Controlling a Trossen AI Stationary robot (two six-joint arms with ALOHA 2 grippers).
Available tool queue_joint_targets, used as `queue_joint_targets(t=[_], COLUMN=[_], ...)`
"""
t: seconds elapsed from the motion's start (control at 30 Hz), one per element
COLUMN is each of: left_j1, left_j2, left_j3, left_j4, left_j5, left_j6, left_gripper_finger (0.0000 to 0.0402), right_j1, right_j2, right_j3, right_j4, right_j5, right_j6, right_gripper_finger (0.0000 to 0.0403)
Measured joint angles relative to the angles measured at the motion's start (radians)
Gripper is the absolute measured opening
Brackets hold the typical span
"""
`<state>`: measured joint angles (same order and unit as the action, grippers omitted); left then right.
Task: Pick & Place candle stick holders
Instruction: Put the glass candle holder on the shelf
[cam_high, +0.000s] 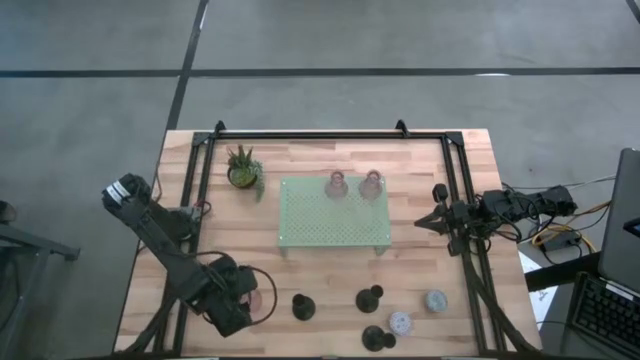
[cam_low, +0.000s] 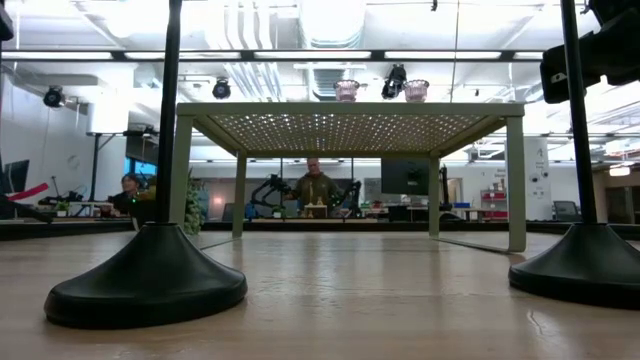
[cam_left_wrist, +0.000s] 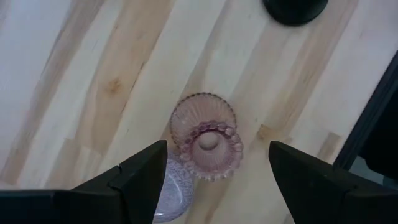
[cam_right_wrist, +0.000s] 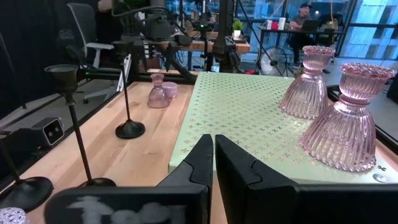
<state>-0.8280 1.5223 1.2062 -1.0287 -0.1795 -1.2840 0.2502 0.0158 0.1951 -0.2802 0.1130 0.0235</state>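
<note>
High view: two pink glass candle stick holders (cam_high: 337, 184) are seen standing upright at the far edge of the pale green perforated tray (cam_high: 333, 228). The left tool (cam_high: 239, 295) is poised at the near left of the tabletop (cam_high: 310, 280), over another pink holder. Three black holders (cam_high: 302, 307) and two pale ones (cam_high: 435, 300) are left near the front edge. The right tool (cam_high: 420, 224) is parked beside the tray's right end.

Low view: the tray is seen raised on legs, the two glass holders on top; black round bases (cam_low: 146, 287) are in the foreground.

Left wrist view: the ribbed pink holder (cam_left_wrist: 207, 145) is centred between wide-spread fingers (cam_left_wrist: 144, 174), not yet touched. A lilac holder (cam_left_wrist: 173, 193) stands touching it.

Right wrist view: the right tool's jaws are pressed shut, empty.

Judgement: the glass is rigid, smooth and breakable; the narrow waist under the cup is the likeliest hold, closed gently.
</note>
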Motion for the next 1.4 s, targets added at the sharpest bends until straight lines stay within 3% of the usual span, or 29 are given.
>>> queue_joint_targets(t=[0.53, 1.4], left_j1=[0.000, 0.004], left_j2=[0.000, 0.000], left_j3=[-0.103, -0.129], left_j4=[0.093, 0.121], left_j5=[0.056, -0.002], left_j6=[-0.032, -0.016], left_gripper_finger=[0.0285, 0.0285], right_j1=[0.000, 0.000], right_j2=[0.000, 0.000], right_j3=[0.000, 0.000], right_j4=[0.000, 0.000], right_j5=[0.000, 0.000], right_j6=[0.002, 0.001], right_gripper_finger=[0.0013, 0.0013])
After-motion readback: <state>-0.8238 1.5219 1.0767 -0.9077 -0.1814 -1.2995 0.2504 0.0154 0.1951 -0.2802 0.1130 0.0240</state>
